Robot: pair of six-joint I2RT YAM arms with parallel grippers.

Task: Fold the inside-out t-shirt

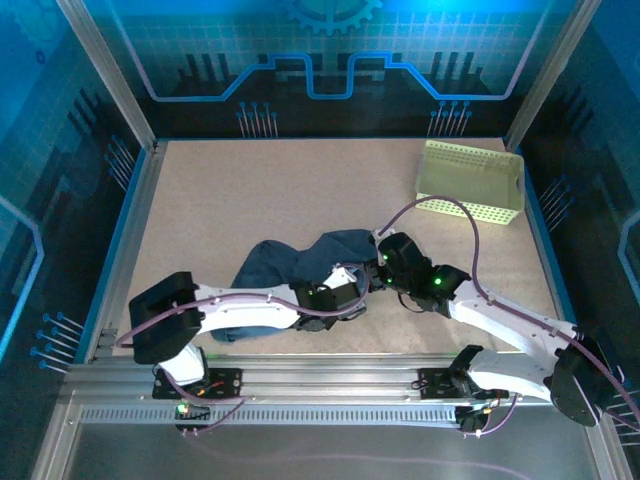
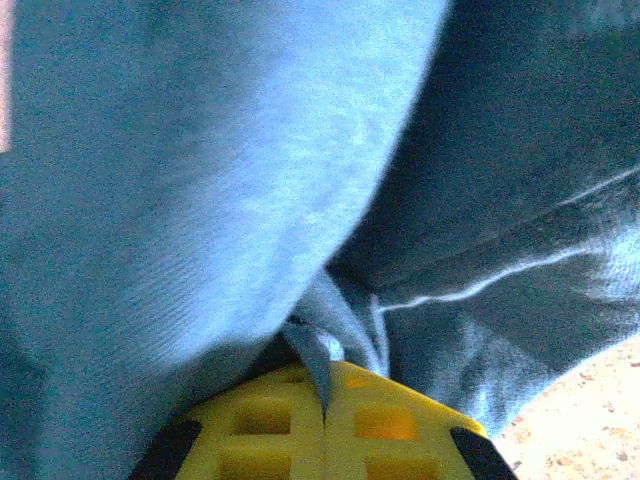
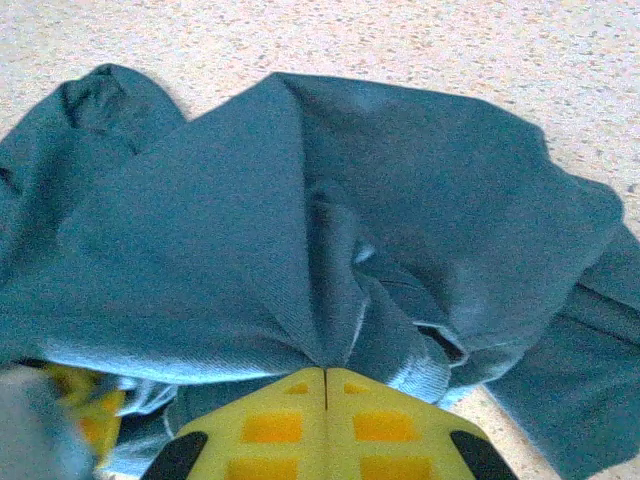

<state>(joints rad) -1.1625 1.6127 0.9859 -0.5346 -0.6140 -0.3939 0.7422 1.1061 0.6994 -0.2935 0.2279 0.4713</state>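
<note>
The t-shirt (image 1: 285,262) is seen bunched in a wrinkled heap on the table (image 1: 250,190), lying from the centre toward 7 o'clock and well apart from the basket (image 1: 470,180) at 1 o'clock. The left gripper (image 2: 325,385) is closed on a pinch of the fabric. The right gripper (image 3: 325,375) is likewise clamped on a fold at the heap's 3 o'clock edge. No neat fold can be made out, so the task is judged to be at an early stage: the spreading flat and every fold appear left to do. No brand, label or readable writing is found on the t-shirt or the basket.
</note>
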